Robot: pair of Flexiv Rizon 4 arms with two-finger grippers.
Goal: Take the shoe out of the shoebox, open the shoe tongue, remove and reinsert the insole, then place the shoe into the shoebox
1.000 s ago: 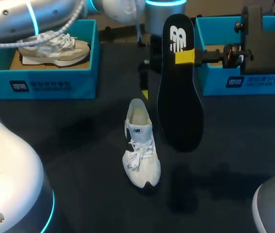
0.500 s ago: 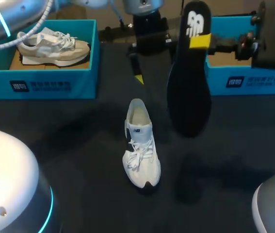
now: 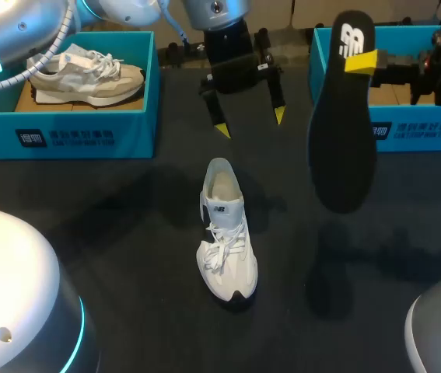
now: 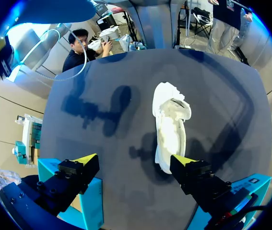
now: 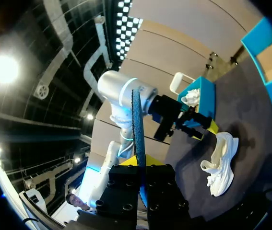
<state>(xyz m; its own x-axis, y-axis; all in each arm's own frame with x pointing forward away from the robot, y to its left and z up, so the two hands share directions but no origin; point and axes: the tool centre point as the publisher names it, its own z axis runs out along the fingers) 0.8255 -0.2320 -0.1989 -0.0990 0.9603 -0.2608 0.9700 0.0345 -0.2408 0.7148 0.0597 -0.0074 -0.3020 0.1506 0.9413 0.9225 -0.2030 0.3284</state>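
Your right gripper [image 3: 360, 61] is clamped on the heel end of the long black foam insole [image 3: 343, 136], which hangs toe-down in the air near the far right of the dark bench [image 3: 96, 233], in front of the teal cardboard shoebox [image 3: 414, 134] at the far right corner. The white lace-up sneaker [image 3: 226, 233] stands upright at the middle of the bench, toe toward the near edge and its mouth toward the far edge. It is well apart from the insole. Your left gripper [image 3: 250, 123] hangs wide and empty above the bench just beyond the sneaker's heel; in its wrist view the heel lies between and ahead of the two yellow tips, touching neither. The insole looks ready to go back in, so treat that as the step in hand. Bring your left gripper down first to steady the heel collar or hold the tongue back, because a light sneaker is likely to slide or tip under a push. Then carry the insole over the mouth, line its length up with the sneaker, and feed the toe end in at a shallow angle toward the near edge. Press the heel end down last. Go slowly, as soft foam may buckle if it catches on the laces. Leave alone the second teal shoebox [image 3: 80, 138] at the far left corner, which holds a beige sneaker [image 3: 88, 78].
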